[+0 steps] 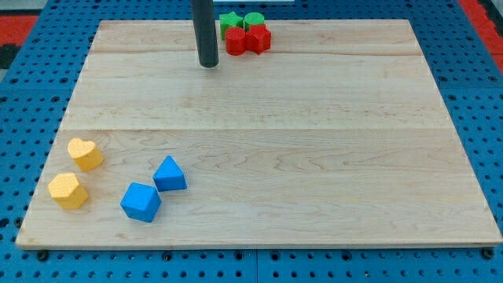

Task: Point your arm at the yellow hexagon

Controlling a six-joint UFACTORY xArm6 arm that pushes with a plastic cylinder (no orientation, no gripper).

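The yellow hexagon (pixel 68 190) lies near the board's bottom left corner. A yellow heart-shaped block (pixel 85 153) lies just above it. My tip (pixel 208 64) rests on the board near the view's top, left of centre, far from the yellow hexagon. The dark rod rises out of the view's top edge.
A blue block (pixel 141 202) and a blue triangular block (pixel 169 174) lie right of the yellow ones. Two red blocks (pixel 247 39) and two green blocks (pixel 241 21) cluster at the top edge, just right of my tip. The wooden board (pixel 314 157) lies on a blue pegboard.
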